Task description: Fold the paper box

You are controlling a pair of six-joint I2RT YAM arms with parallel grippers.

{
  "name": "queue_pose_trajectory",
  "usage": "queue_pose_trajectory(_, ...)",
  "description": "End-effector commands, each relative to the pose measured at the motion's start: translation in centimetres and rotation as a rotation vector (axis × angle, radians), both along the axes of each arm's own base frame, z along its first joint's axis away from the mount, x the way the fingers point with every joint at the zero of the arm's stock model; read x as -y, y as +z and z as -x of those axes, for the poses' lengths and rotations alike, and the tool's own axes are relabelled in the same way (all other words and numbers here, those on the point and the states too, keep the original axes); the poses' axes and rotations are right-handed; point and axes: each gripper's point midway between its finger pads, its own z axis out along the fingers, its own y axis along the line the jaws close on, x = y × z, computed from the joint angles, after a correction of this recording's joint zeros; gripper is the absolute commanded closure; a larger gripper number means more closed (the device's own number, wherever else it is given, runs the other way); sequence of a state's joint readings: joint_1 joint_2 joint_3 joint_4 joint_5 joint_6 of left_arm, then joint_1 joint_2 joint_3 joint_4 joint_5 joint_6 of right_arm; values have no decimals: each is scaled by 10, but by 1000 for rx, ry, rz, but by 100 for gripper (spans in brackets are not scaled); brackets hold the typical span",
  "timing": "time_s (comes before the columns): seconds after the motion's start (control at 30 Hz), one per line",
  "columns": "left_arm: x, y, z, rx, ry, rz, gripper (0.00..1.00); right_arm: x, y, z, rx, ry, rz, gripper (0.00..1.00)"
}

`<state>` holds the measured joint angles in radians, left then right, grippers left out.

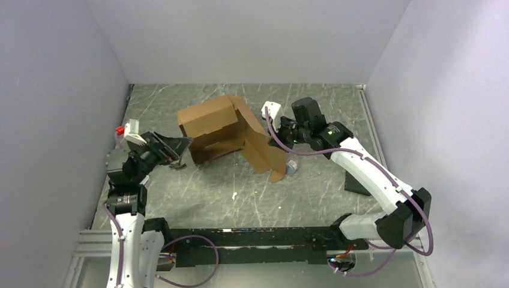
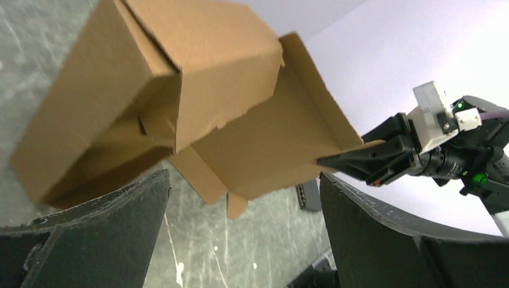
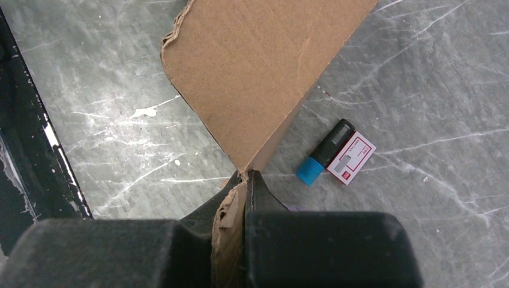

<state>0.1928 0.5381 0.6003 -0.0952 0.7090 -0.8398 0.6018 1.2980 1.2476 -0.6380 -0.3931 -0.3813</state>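
Note:
The paper box [image 1: 219,126] is brown corrugated cardboard, partly folded, standing on the table's middle with one long flap slanting down to the right. My right gripper [image 1: 280,130] is shut on that flap's upper edge; in the right wrist view the cardboard [image 3: 258,66] runs between the closed fingertips [image 3: 255,186]. My left gripper [image 1: 183,152] is open and empty just left of the box, its tips near the box's lower left corner. In the left wrist view the box [image 2: 180,90] fills the upper frame above my open gripper [image 2: 243,178], and the right gripper [image 2: 360,159] pinches the flap corner.
A blue-capped black marker [image 3: 324,153] and a red-and-white card [image 3: 351,157] lie on the table under the flap's right side. A black rectangular pad [image 1: 357,185] lies at the right. A white scrap [image 1: 234,195] lies in front of the box. A black rail [image 1: 252,237] runs along the near edge.

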Motion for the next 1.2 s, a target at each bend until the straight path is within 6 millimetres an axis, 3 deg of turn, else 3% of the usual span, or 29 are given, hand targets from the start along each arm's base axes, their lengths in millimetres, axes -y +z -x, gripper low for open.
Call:
queue_pose_trajectory(0.0, 12, -13, -7, -39, -30, 51, 1, -2, -10, 2, -47, -6, 13, 100)
queue_pose_trajectory(0.43, 25, -15, -48, 12, -36, 8, 1, -4, -10, 6, -58, 15, 5, 100)
queue_pose_trajectory(0.77, 50, 8, -52, 52, -96, 113, 2, -4, -12, 10, -62, 29, 2, 100)
queue_pose_trajectory(0.9, 49, 17, -50, 43, -79, 162, 7, -7, -11, 19, -68, 80, -19, 100)
queue_pose_trajectory(1.0, 48, 23, -49, 44, -72, 195, 19, -7, -9, 19, -58, 79, -15, 100)
queue_pose_trajectory(1.17, 50, 28, -49, 43, -85, 237, 28, -4, -12, 16, -52, 64, -3, 100)
